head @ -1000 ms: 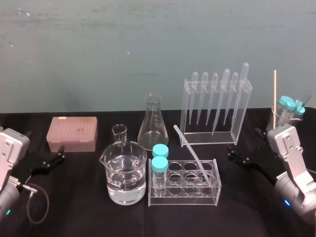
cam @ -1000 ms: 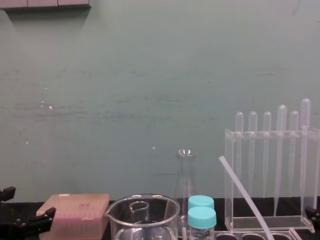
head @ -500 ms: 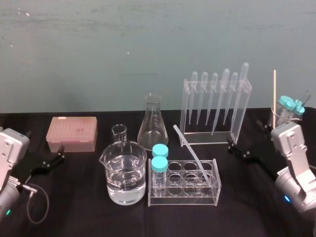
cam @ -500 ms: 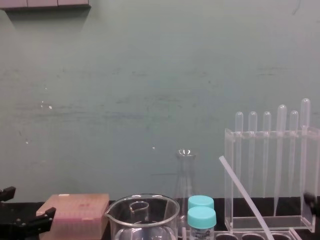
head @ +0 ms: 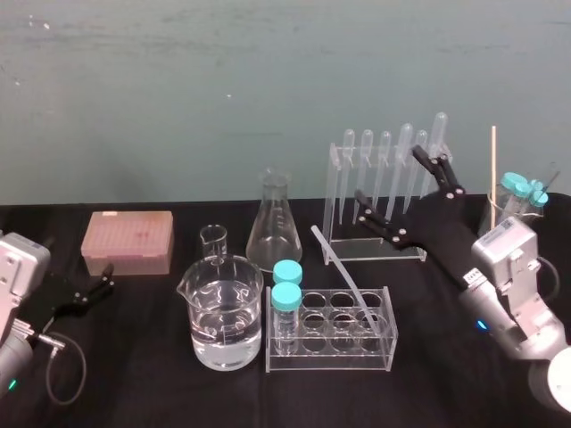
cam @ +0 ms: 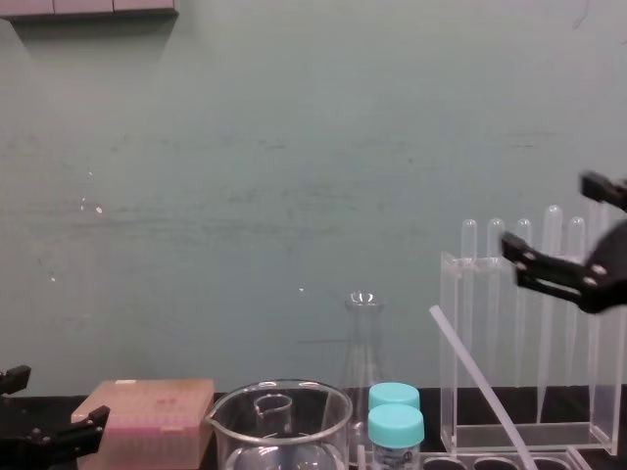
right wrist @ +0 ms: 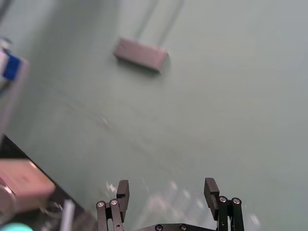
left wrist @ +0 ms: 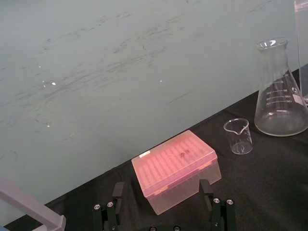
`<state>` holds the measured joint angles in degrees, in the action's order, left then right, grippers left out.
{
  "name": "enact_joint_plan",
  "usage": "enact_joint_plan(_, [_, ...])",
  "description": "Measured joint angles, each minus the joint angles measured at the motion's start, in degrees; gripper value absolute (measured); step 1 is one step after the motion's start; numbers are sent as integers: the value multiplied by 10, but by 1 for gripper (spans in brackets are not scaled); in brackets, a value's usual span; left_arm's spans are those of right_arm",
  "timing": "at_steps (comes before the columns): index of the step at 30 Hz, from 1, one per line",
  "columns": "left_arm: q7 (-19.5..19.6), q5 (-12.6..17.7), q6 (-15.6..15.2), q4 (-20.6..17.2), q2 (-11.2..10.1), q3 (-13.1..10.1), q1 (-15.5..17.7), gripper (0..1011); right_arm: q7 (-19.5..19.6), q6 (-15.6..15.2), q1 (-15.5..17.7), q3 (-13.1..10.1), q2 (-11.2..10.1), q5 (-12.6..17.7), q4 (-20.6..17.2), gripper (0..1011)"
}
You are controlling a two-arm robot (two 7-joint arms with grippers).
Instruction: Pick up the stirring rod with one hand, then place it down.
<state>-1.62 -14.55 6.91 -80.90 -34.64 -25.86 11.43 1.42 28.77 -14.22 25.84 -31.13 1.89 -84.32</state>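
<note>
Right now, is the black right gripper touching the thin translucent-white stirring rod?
Apart. Chest view: right gripper open, well above the stirring rod, wall visible between.

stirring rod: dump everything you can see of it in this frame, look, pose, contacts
The stirring rod is long, thin and straight, translucent white like glass or plastic, with a flat-cut top end. It stands tilted, its lower end down in a well near the right end of the clear tube rack and its top leaning up toward the robot's left. Nothing but the rack seems to touch it. The open right tool hangs above and behind, apart from it.
</note>
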Motion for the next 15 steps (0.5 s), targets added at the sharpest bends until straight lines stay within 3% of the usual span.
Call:
enact_joint_plan(4, [0, 0, 0, 0, 0, 0, 0, 1000, -24, 27, -12, 11, 8, -5, -1, 1000])
enact_joint_plan(7, [0, 0, 0, 0, 0, 0, 0, 1000, -67, 32, -24, 23, 12, 24, 1, 1000])
enact_joint_plan(8, [0, 0, 0, 0, 0, 0, 0, 1000, -102, 15, -31, 30, 12, 58, 4, 1000])
enact_joint_plan(11, [0, 0, 0, 0, 0, 0, 0, 1000, -154, -25, -42, 38, 11, 110, 9, 1000])
enact_joint_plan(14, [0, 0, 0, 0, 0, 0, 0, 1000, -214, -92, -57, 42, 13, 173, 19, 1000])
enact_joint_plan(15, [0, 0, 0, 0, 0, 0, 0, 1000, -221, -104, -58, 42, 14, 181, 21, 1000])
